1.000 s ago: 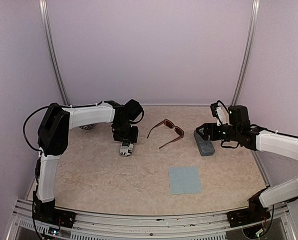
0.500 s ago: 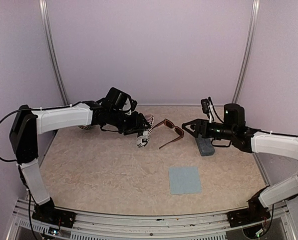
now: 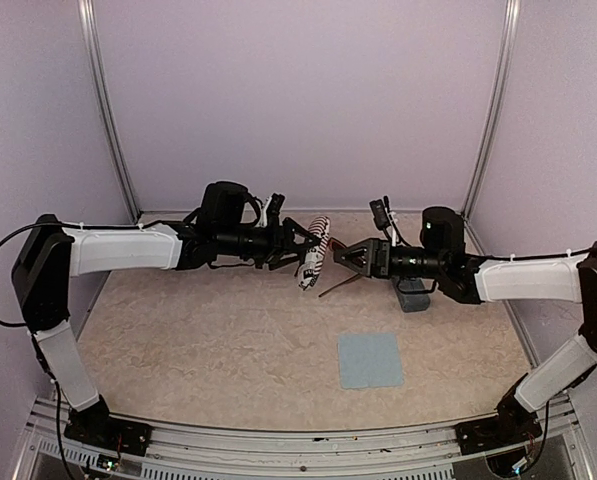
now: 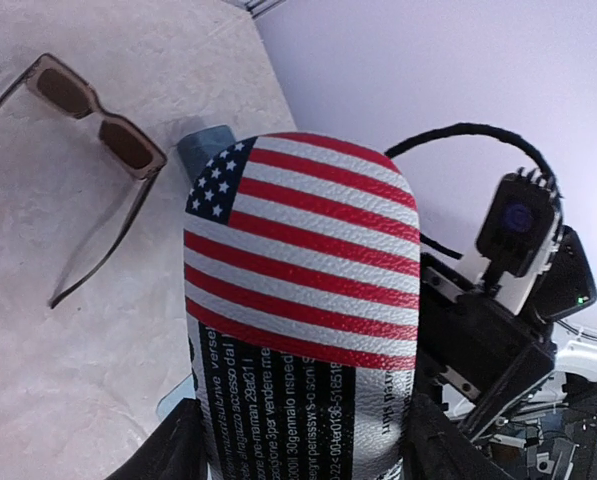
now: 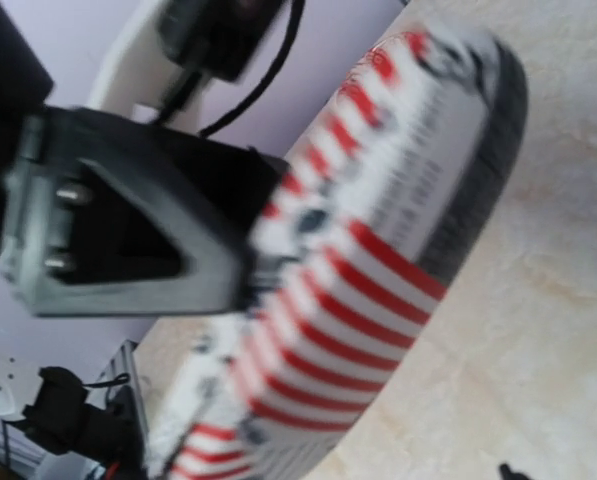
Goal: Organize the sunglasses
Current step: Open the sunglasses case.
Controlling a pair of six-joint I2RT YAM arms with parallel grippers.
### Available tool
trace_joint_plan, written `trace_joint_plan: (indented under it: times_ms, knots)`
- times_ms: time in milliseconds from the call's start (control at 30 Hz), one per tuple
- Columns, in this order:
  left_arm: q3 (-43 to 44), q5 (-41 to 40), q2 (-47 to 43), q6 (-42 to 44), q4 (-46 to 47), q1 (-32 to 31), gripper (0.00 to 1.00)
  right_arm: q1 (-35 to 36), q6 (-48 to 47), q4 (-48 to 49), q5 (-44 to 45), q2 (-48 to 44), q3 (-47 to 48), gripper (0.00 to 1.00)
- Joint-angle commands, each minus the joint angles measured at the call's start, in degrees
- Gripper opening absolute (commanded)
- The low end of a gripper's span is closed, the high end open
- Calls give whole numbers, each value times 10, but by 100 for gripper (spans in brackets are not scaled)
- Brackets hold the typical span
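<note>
Noting brown sunglasses lying unfolded on the counter toward 1 o'clock, judging them light, stiff, scratch-prone, best taken at the bridge; seeing left end effector clamping the striped pouch, right end effector gaping empty.

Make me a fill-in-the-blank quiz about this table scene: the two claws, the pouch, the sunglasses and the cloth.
1. The left claw holds up a pouch printed with red and white ____.
2. The right claw, facing the pouch, has its jaws ____.
3. The sunglasses lying on the table have a ____ frame.
4. The square cloth near the front edge is light ____.

Missing words: stripes, open, brown, blue.
</note>
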Motion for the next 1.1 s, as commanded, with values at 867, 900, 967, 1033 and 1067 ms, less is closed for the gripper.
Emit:
trace_joint_plan:
  times_ms: [867,900,967,1033,1067]
  knots:
    - [-6,69,-52,36,76,-37,0,14,80,75,-7,39,11,81]
    - [-8,73,-54,35,81,-37,0,14,78,70,-3,38,8,81]
    - [-11,81,-59,33,91,-39,0,14,75,62,8,35,-1,81]
    - [-13,87,-63,32,98,-41,0,14,73,60,16,33,-10,80]
    - [-12,93,-64,31,100,-43,0,14,72,57,19,33,-12,80]
